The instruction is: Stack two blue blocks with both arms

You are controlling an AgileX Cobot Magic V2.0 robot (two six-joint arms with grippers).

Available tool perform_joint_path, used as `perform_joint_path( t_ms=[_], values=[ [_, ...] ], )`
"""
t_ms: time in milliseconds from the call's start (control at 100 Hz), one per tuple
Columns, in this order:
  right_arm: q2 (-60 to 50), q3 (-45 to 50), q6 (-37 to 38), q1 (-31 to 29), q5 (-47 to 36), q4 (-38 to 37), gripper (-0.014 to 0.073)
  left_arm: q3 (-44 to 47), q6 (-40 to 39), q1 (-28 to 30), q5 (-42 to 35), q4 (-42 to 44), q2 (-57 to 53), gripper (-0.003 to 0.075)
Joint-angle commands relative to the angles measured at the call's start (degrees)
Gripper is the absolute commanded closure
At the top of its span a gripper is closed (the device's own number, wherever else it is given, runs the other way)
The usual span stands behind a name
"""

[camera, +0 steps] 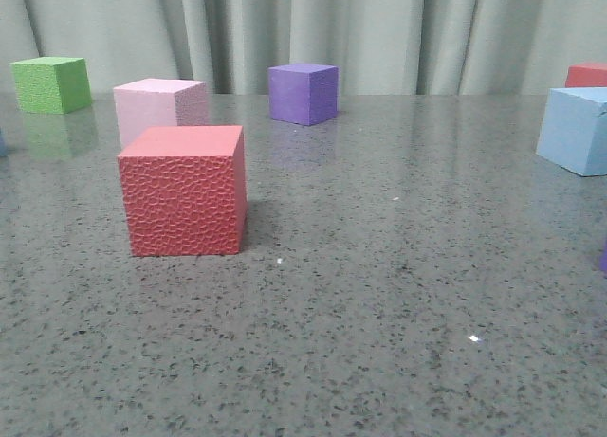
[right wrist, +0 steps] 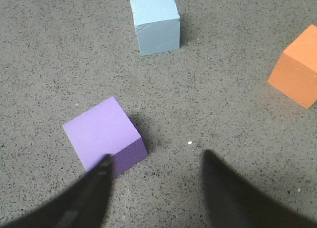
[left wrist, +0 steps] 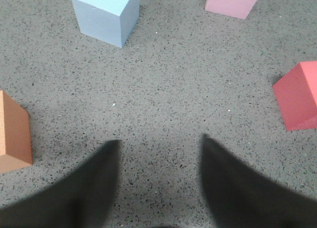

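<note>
One pale blue block stands at the right edge of the front view and also shows in the right wrist view, well ahead of my right gripper. That gripper is open and empty above the table, its left finger beside a light purple cube. The other pale blue block shows in the left wrist view, well ahead of my left gripper, which is open and empty over bare table. Neither arm shows in the front view.
A red cube stands front left with a pink cube behind it. A green cube and a dark purple cube stand at the back. Orange cubes lie beside each gripper. The speckled grey table ends at a curtain.
</note>
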Motion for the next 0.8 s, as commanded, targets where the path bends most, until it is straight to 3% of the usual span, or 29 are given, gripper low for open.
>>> perform_joint_path(
  t_ms=[0, 40, 180, 350, 790],
  values=[
    [0.9, -1.8, -0.5, -0.3, -3.5, -0.3, -0.006, -2.0, 0.4, -0.5, -3.9, -1.3, 0.3, 0.0071],
    [0.9, -1.8, -0.5, -0.3, -3.9, -0.3, -0.0069, -2.0, 0.4, -0.5, -4.3, -1.3, 0.3, -0.0004],
    [0.9, -1.8, -0.5, -0.3, -5.1, -0.2, -0.004, -2.0, 0.4, -0.5, -4.6, -1.3, 0.3, 0.0066],
    [3.4, -2.2, -0.5, -0.3, -8.1, -0.2, -0.004, -2.0, 0.4, -0.5, -4.6, -1.3, 0.3, 0.0071],
    [28.2, -12.9, -0.5, -0.3, -15.2, -3.2, -0.004, -2.0, 0.4, -0.5, -4.5, -1.2, 0.3, 0.0071]
  ],
)
